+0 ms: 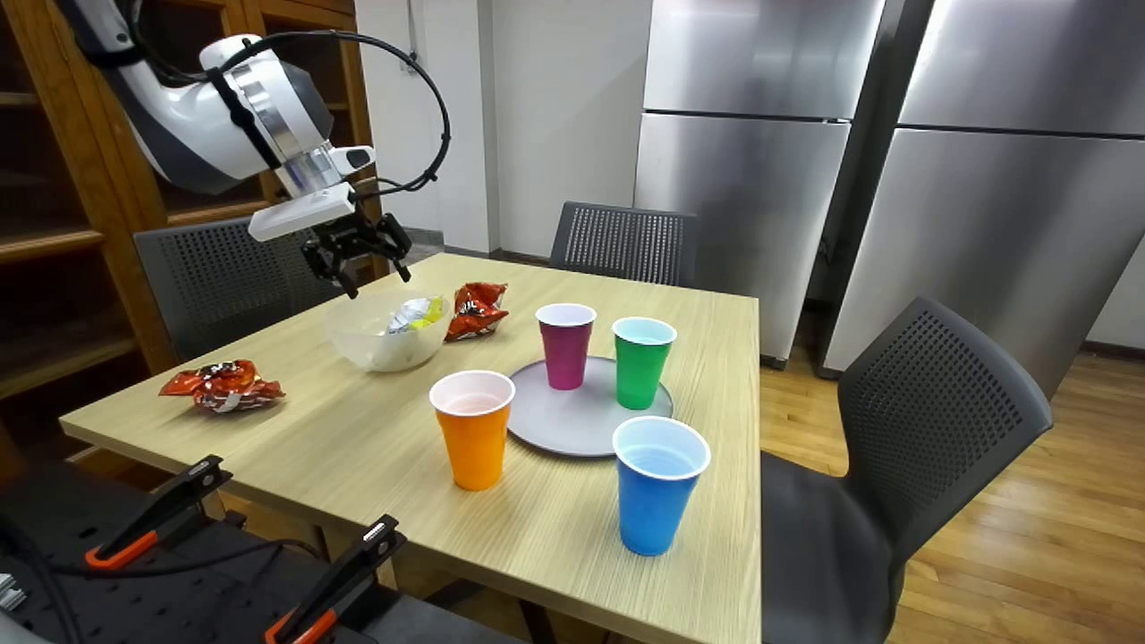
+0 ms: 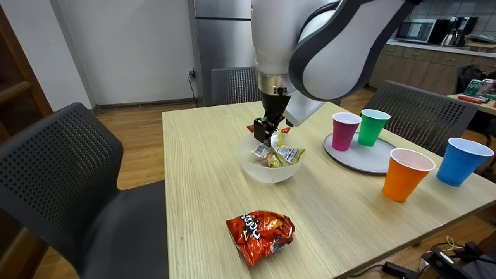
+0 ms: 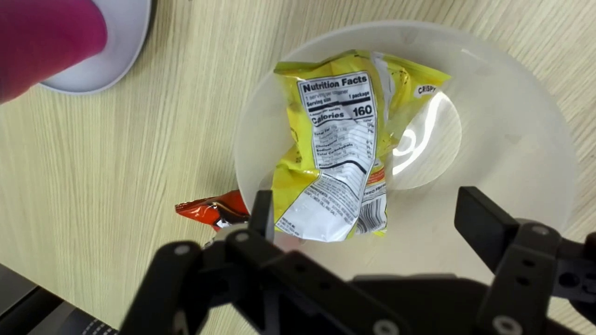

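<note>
I've got my pincer [image 1: 378, 284] spread wide, gripping nothing, hanging above the bowl [image 3: 531, 139] | there's the yellow snack bag [image 3: 340, 139] inside, nutrition label up | bowl's on the bench [image 3: 186, 121], red bag [image 1: 477, 310] just beside

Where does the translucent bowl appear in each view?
In an exterior view: bowl left of centre.
In an exterior view: bowl just right of centre.
In the wrist view: bowl across the centre and right.
Shared landmark: the magenta cup, right of the bowl in both exterior views, upper left in the wrist view.
</note>
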Controlling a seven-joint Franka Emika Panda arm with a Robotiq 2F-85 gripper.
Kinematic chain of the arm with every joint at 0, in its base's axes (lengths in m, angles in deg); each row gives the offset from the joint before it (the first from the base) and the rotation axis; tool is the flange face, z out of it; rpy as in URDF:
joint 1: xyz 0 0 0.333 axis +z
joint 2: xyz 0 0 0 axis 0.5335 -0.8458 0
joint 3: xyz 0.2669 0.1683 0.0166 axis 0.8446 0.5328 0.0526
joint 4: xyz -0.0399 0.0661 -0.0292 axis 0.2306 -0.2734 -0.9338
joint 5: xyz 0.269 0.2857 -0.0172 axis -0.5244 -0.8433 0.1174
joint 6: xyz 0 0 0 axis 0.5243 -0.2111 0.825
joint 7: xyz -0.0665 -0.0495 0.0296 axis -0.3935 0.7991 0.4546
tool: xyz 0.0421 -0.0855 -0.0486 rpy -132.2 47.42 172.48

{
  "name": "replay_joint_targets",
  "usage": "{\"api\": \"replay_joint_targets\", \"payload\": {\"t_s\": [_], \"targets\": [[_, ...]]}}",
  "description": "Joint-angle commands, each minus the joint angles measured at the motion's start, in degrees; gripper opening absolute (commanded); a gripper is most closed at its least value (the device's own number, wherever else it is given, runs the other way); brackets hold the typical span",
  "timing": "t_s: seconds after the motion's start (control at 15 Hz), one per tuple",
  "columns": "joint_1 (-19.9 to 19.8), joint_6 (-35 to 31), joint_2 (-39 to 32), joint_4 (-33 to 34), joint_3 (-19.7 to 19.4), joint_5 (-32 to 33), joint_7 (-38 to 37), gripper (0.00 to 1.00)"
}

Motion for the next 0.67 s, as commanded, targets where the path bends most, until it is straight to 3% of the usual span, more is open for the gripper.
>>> {"api": "replay_joint_targets", "payload": {"t_s": [0.0,0.6], "targets": [[-2.72,3.52,5.95,-4.30,3.94,2.47,3.10,1.00],[-10.46,9.90,9.46,-7.89,15.11,2.08,12.08,1.00]]}}
